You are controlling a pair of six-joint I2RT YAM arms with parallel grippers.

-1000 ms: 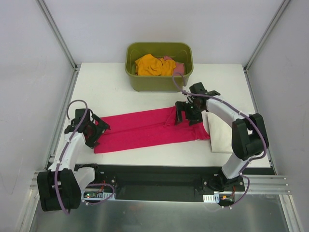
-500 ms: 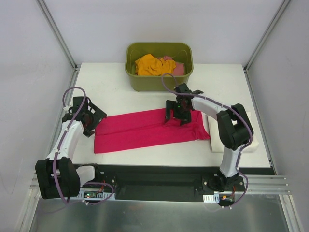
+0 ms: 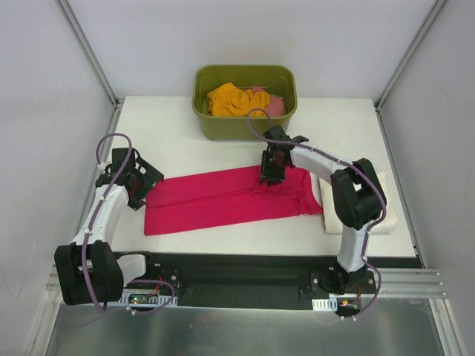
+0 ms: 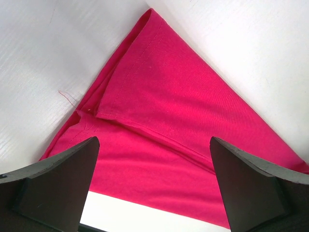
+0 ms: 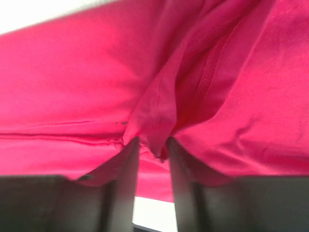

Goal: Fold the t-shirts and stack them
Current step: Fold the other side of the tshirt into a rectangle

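The crimson-pink t-shirt (image 3: 223,196) lies as a long band across the table's middle. My right gripper (image 3: 272,169) is down on its far right part. In the right wrist view its fingers (image 5: 126,164) stand close together with a raised pleat of the crimson-pink t-shirt (image 5: 72,87) pinched between them at the right gripper (image 5: 153,150). My left gripper (image 3: 141,185) hovers wide open at the shirt's left end. In the left wrist view the left gripper (image 4: 154,183) has the folded corner of the crimson-pink t-shirt (image 4: 169,111) under it, untouched. A folded cream-white t-shirt (image 3: 334,215) lies at the right.
An olive-green tub (image 3: 245,130) at the back middle holds a crumpled orange t-shirt (image 3: 234,100) and a salmon-pink one (image 3: 274,104). The right arm's elbow hangs over the cream-white t-shirt. Frame posts stand at the table's back corners.
My right gripper slid left and back along the shirt's far edge, then closed on a pleat of cloth. The left gripper shifted slightly back and left, still open.
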